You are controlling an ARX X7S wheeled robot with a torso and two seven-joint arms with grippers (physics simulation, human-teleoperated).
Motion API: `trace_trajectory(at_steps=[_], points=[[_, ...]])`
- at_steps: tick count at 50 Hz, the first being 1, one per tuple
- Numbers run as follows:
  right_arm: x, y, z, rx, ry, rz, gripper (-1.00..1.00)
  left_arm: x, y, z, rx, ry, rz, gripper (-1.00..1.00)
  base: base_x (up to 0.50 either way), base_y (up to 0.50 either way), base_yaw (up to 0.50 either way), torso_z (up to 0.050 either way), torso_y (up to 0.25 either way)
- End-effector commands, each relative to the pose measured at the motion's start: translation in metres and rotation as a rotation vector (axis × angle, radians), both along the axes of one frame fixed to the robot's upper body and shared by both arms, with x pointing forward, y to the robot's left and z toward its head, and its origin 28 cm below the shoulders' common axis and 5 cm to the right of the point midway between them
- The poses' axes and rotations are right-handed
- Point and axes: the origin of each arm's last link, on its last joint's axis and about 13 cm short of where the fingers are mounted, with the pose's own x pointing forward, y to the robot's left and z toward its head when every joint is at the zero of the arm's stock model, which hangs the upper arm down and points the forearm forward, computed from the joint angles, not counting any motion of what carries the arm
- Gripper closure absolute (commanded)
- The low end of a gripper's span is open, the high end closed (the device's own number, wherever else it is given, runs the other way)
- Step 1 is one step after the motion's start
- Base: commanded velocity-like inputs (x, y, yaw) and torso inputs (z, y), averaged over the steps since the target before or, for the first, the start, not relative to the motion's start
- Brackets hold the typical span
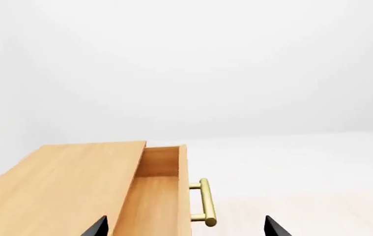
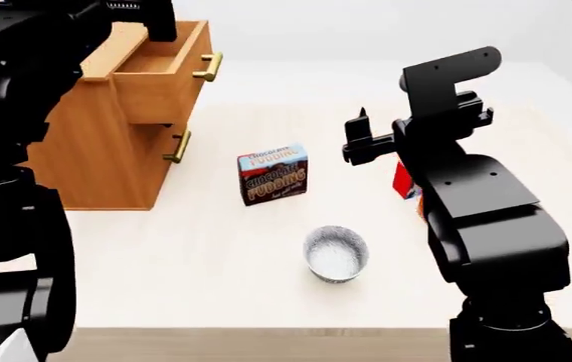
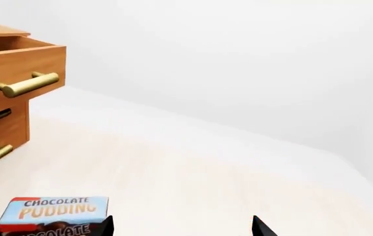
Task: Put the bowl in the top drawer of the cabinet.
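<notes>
The speckled white bowl [image 2: 336, 254] stands upright on the table near the front edge, with neither gripper touching it. The light wooden cabinet [image 2: 95, 151] stands at the back left. Its top drawer [image 2: 160, 83] is pulled out, and its inside [image 1: 157, 196] shows nothing in it. My left gripper [image 2: 161, 30] hangs above the open drawer, fingers wide apart and empty [image 1: 186, 228], the brass handle [image 1: 206, 201] showing between them. My right gripper [image 2: 356, 139] is raised over the table's middle, open and empty [image 3: 184, 227], well behind the bowl.
A chocolate pudding box [image 2: 273, 174] stands upright between the cabinet and the bowl, also seen beside my right fingers [image 3: 55, 214]. A red item [image 2: 403, 179] is mostly hidden behind my right arm. The lower drawer [image 2: 160, 151] is shut.
</notes>
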Motion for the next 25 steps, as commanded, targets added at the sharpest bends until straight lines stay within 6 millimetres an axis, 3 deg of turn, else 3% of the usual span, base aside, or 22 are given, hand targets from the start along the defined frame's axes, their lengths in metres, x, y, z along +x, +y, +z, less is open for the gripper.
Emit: trace_trajectory(at_steps=[1,25], points=[[-0.0014,0.0014,-0.0005,0.015,0.012,0.031,-1.00,0.0031,0.0001,0.0116,0.000,0.029,0.001,-1.00,0.50,0.05,0.00,0.000,0.000],[-0.0039,-0.0016,0.0013,0.046,0.010,0.080,-1.00,0.0072,-0.0032,0.0080,-0.001,0.091,0.002,-1.00,0.50,0.00,0.00,0.000,0.001]])
